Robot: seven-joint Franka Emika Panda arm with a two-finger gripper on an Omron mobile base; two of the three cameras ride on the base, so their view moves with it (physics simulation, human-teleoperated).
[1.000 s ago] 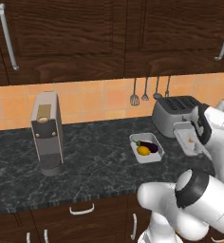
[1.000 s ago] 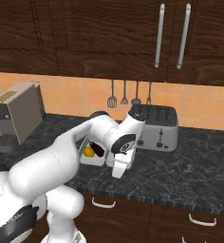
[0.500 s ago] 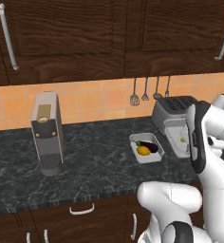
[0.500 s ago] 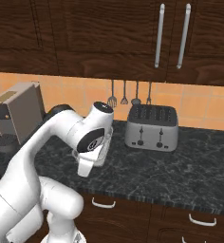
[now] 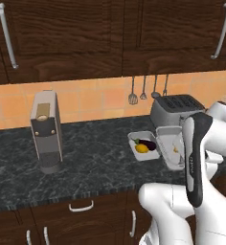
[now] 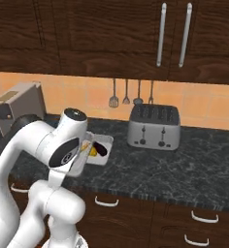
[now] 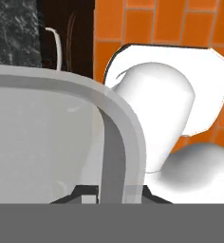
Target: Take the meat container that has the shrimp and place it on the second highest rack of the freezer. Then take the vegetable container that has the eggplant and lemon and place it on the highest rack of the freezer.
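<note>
My gripper (image 7: 111, 192) is clamped nearly shut on the rim of the meat container (image 7: 47, 137), which hangs lifted beside the vegetable container (image 5: 144, 145) with eggplant (image 5: 147, 143) and lemon (image 5: 141, 149) on the counter (image 5: 96, 158).

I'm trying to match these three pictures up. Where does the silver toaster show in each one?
Left base view: toaster stands right of centre on the counter, below the hanging utensils.
Right base view: toaster stands centre-right, below those utensils.
Hand view: I cannot make out a toaster there.
</note>
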